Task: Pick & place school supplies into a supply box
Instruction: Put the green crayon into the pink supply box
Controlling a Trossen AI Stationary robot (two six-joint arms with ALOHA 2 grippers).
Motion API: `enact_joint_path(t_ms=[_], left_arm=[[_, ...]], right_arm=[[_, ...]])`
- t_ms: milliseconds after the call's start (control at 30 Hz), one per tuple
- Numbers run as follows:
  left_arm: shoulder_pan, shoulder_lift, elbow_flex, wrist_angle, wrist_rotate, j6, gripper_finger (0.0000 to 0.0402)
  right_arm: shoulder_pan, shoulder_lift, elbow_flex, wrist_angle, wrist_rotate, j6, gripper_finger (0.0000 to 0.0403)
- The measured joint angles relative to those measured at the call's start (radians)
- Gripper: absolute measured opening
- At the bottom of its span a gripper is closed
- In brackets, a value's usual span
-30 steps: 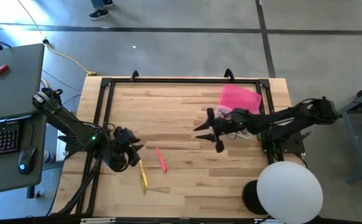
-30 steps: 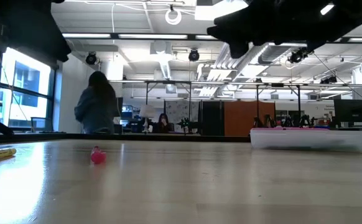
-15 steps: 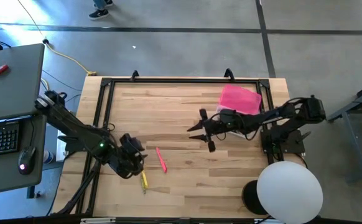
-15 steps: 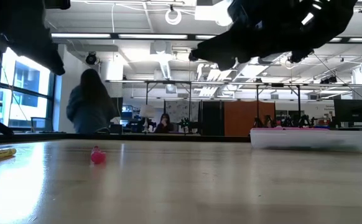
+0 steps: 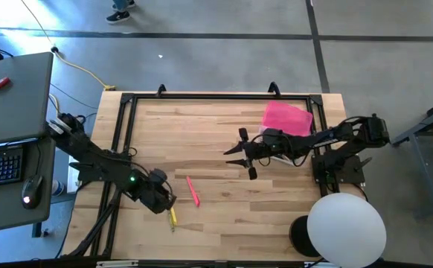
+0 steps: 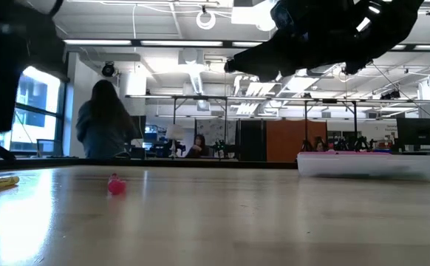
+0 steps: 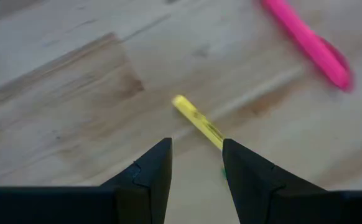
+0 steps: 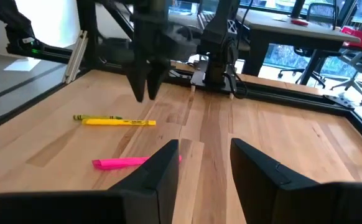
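- Wooden table (image 5: 224, 223) inside a black frame, an open workshop with people beyond it in the low view.
- Yellow pencil (image 5: 172, 217) lies flat near the table's front edge on the left half; its long axis runs roughly front to back, slightly slanted.
- In the left wrist view the pencil (image 7: 198, 121) runs diagonally, one end free on the wood and the other passing under the gap between the fingers.
- Pink pen (image 5: 193, 191) lies just beside it, towards the middle, on much the same line.
- Left gripper (image 5: 163, 201) hovers right at the pencil's far end, jaws apart, with a narrow gap.
- Judgement: this is the approach for a pick, nothing lifted yet.
- The next move likely calls for a drop straight down so the jaws straddle the thin shaft across its length, then a close.
- A pencil this slim could roll or slip if the jaws meet it off-centre.
- Right gripper (image 5: 244, 156) waits above the table's middle, jaws spread, empty.
- Box (image 5: 287, 123) with its pink lid sits at the far right, well apart from the pencil.
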Motion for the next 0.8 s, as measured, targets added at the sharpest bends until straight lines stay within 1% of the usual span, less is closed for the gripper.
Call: enact_joint_path(t_ms=[200,367,800], left_arm=[[0.003,0.118,0.000,0.043,0.002,-0.118,0.0177],[0.001,0.175,0.000,0.106,0.083,-0.178,0.0177],[0.002,0.184,0.000,0.160,0.069,-0.224,0.0177]], right_arm=[[0.000,0.000,-0.001,-0.004,0.000,-0.004,0.0123],[-0.008,0.000,-0.001,0.008,0.000,-0.027,0.0123],[-0.039,0.000,-0.001,0.029,0.000,-0.023,0.0123]])
